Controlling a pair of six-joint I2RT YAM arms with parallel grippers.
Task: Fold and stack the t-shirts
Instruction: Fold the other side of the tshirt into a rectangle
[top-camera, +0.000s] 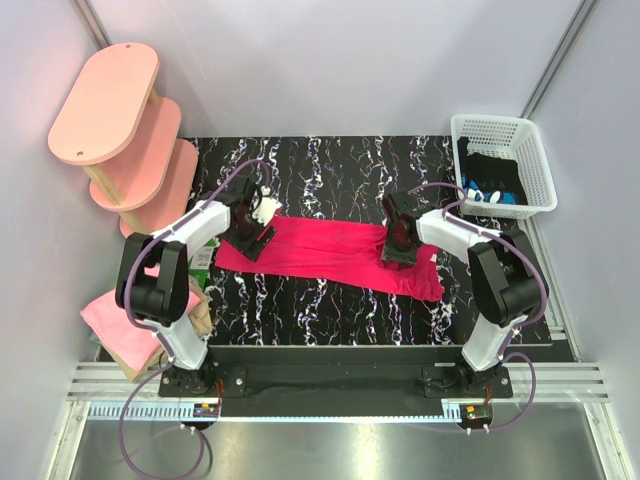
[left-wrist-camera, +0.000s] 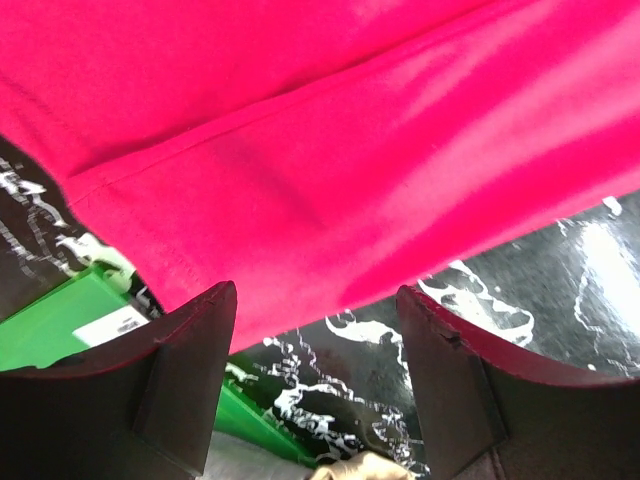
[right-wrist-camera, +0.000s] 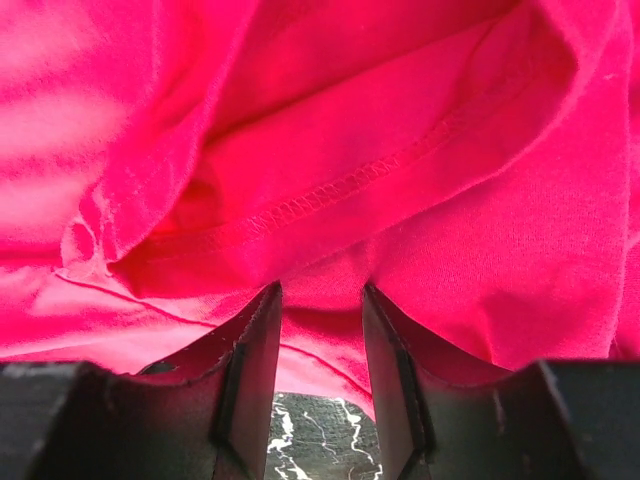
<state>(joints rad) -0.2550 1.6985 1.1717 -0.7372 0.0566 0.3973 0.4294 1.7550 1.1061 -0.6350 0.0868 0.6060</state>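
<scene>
A vivid crimson-pink t-shirt (top-camera: 330, 255) lies as a long band across the middle of the black marbled table (top-camera: 330, 170). My left gripper (top-camera: 255, 240) hangs at its left end. In the left wrist view the left gripper (left-wrist-camera: 315, 295) is open, its fingers apart over the hem of the t-shirt (left-wrist-camera: 350, 150), with bare table between them. My right gripper (top-camera: 397, 250) sits on the shirt's right end. In the right wrist view the right gripper (right-wrist-camera: 320, 292) has narrowly parted jaws, with a flat layer of the t-shirt (right-wrist-camera: 400, 120) between the tips. A light pink t-shirt (top-camera: 115, 325) and a tan one (top-camera: 200, 315) lie at the table's left near corner.
Pink oval shelves (top-camera: 105, 100) stand at the back left. A white basket (top-camera: 500, 160) holding dark things sits at the back right. A green object (left-wrist-camera: 60, 320) lies beside the left arm at the table's left edge.
</scene>
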